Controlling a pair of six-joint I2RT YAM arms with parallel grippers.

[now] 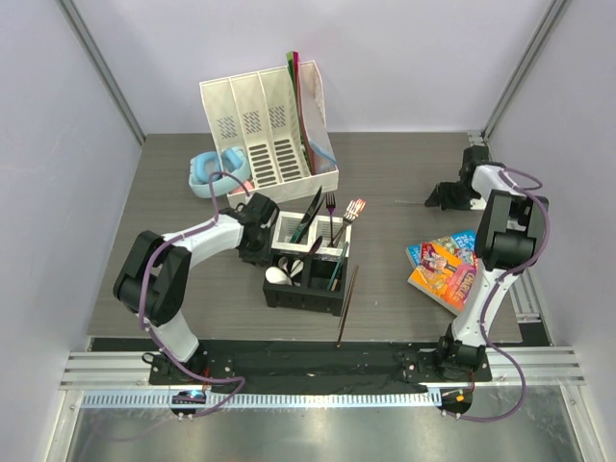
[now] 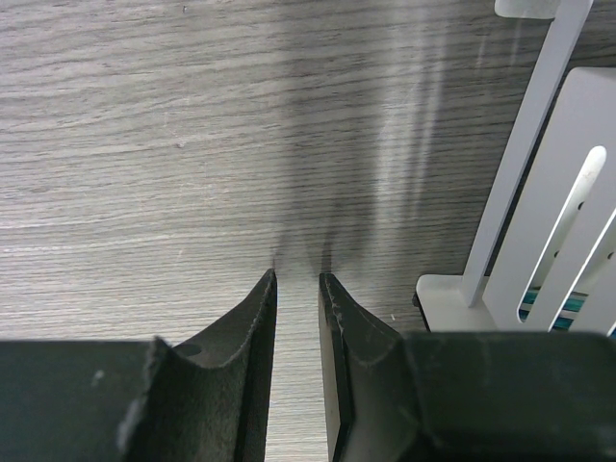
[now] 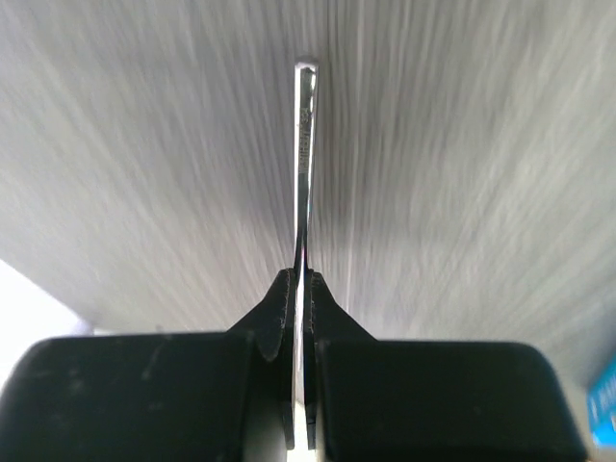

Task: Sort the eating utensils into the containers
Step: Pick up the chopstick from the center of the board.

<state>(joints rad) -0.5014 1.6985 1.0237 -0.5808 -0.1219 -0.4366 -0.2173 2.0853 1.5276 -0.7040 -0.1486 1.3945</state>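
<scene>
The four-cell caddy (image 1: 308, 262) stands mid-table, white cells at the back and black cells in front. It holds black pieces (image 1: 310, 218), a purple fork (image 1: 330, 208) and a white soup spoon (image 1: 277, 274). Brown chopsticks (image 1: 346, 304) lie on the table by its right side. My left gripper (image 1: 258, 227) is at the caddy's left side, low over the table. In the left wrist view the left gripper (image 2: 297, 277) is open by a narrow gap and empty, with the white caddy wall (image 2: 539, 241) to its right. My right gripper (image 1: 435, 199) is at the back right, and in the right wrist view it (image 3: 303, 274) is shut on a thin metal utensil (image 3: 304, 154).
A tall white slotted file organiser (image 1: 269, 125) stands at the back, with blue headphones (image 1: 207, 171) to its left. A colourful paperback book (image 1: 445, 269) lies on the right, beside the right arm.
</scene>
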